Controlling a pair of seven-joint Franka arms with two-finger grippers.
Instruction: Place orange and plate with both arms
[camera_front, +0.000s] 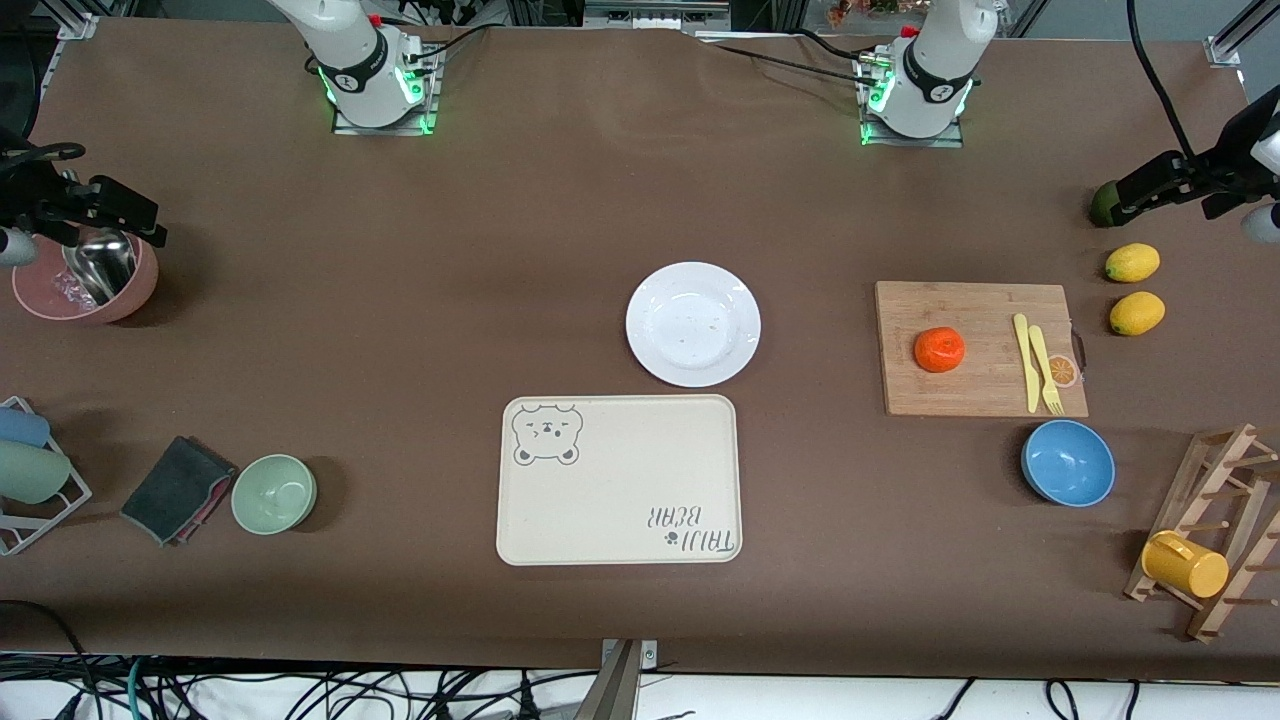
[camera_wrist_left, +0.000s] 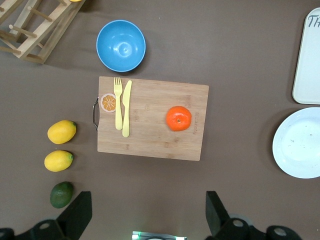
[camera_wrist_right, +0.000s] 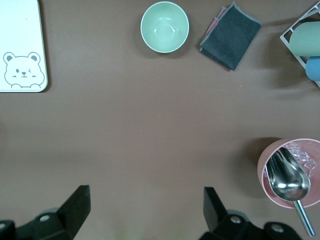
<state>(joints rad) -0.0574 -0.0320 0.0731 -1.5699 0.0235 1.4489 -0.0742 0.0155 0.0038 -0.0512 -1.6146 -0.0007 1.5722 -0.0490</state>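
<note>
A: Closest to us, the cream tray (camera_front: 618, 480), a flat rounded rectangle with a bear face in one corner and lettering that reads upside down from here. The left wrist view catches only its edge.

B: And toward the left arm's end, a yellow cup (camera_front: 1184, 564) hangs on a slatted wooden rack (camera_front: 1212, 530) that the frame edge cuts off. Same story at the right arm's end: a wire rack (camera_front: 40, 490) of pale cups, half out of view.

A: Beside that, a folded dark cloth (camera_front: 178, 489) and a smooth mint bowl (camera_front: 274, 493). Near the wooden rack, a glossy blue bowl (camera_front: 1068, 462).

B: Moving up the table now: the orange (camera_front: 939, 349), round and bright with a dimpled skin, sits on a bamboo cutting board (camera_front: 975, 310) next to a yellow plastic knife and fork (camera_front: 1038, 363).

A: The plate (camera_front: 693, 323), plain white with a shallow rim, lies flat just above the tray, well apart from the orange. Faint specks on it, too small to read.

B: Two lemons (camera_front: 1134, 288) farther on, and a dark green fruit (camera_front: 1104, 203) half hidden under the left gripper (camera_wrist_left: 146, 212). Its fingers are spread wide, holding nothing.

A: The right gripper (camera_wrist_right: 145, 207) hangs over a pink bowl (camera_front: 85, 285) with a steel scoop (camera_wrist_right: 287, 177) inside, fingers likewise released and empty.
</note>
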